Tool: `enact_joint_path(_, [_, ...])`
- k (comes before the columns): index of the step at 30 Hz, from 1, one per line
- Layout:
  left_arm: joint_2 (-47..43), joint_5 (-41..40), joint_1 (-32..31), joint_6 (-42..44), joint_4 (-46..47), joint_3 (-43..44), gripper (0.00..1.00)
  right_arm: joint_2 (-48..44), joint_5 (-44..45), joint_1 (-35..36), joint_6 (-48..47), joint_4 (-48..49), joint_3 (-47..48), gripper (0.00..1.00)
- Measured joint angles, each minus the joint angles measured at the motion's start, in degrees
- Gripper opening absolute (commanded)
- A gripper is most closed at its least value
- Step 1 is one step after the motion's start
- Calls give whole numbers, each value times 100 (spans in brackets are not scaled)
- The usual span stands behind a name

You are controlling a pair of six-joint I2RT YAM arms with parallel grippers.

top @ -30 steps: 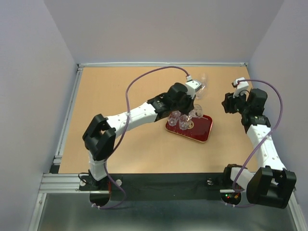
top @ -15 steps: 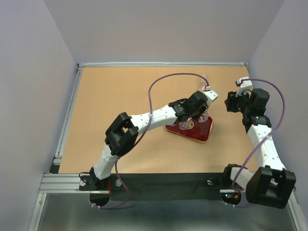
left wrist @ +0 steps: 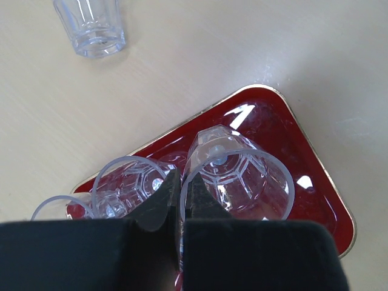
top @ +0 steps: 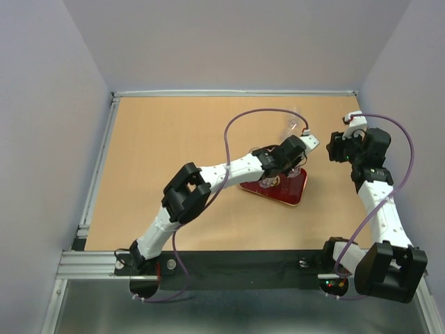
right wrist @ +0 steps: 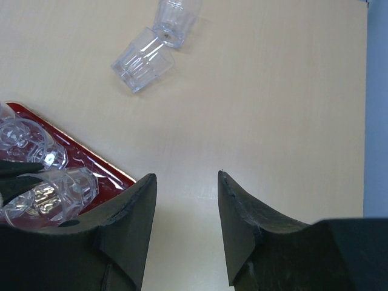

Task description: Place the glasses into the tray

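The dark red tray (left wrist: 303,182) lies on the tan table and also shows in the top view (top: 292,193). My left gripper (left wrist: 182,182) is shut on the rim of a clear glass (left wrist: 242,173) and holds it over the tray's right part. Two more glasses (left wrist: 130,182) stand in the tray to its left. In the top view the left gripper (top: 286,165) covers the tray's far side. My right gripper (right wrist: 185,179) is open and empty over bare table, right of the tray (right wrist: 97,162). Two glasses (right wrist: 142,60) remain on the table beyond it, one on its side.
The loose glasses sit behind the tray in the top view (top: 292,125); one shows at the top of the left wrist view (left wrist: 91,27). The right gripper (top: 332,148) hangs near the table's right edge. Grey walls enclose the table on three sides.
My left arm has moved down and slightly right over the tray, with a glass in its jaws. The right arm has barely moved.
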Motion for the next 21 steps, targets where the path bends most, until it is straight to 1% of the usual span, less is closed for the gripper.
enact_joint_path(3, [103, 0, -2, 9, -37, 59, 4, -17, 0, -4, 17, 2, 0, 50])
enact_joint_path(7, [243, -7, -2, 26, -72, 153, 8, -24, -2, -26, 20, 17, 0, 50])
enact_joint_path(21, [339, -177, -2, 70, -131, 348, 28, -24, -4, -35, 22, 35, 0, 50])
